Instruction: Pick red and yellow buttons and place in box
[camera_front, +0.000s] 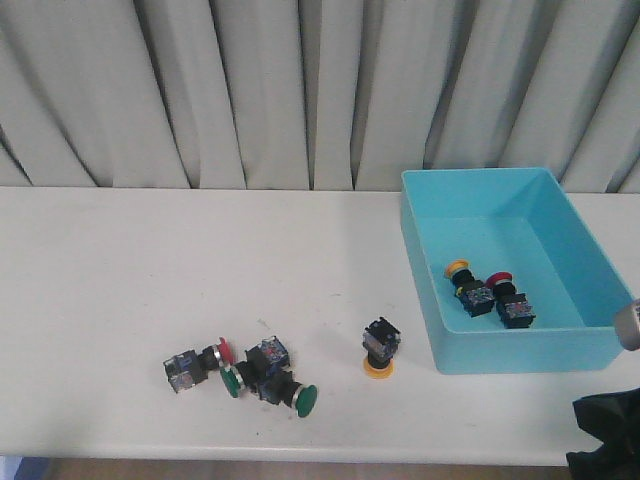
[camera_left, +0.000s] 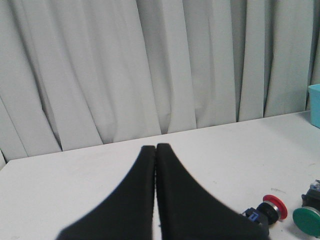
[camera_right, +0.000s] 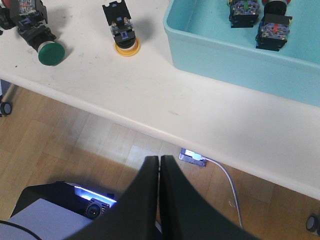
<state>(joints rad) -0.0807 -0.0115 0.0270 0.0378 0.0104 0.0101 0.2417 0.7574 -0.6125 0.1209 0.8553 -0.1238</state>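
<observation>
Waiting between picks, both sets of fingers (camera_left: 155, 165) (camera_right: 159, 172) together and empty; next, reaching for yellow button (camera_front: 379, 352) beside box (camera_front: 520, 355).

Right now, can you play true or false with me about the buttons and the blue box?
1. Two buttons lie inside the blue box. True: a yellow one and a red one.
2. A yellow button on the table stands with its cap up. False: it rests cap down, black body on top.
3. The left tool holds a red button. False: its fingers are pressed together with nothing between them.
4. A red button on the table lies close to the green buttons. True.
5. The right tool is over the box. False: it is out past the table's front edge, over the floor.
</observation>
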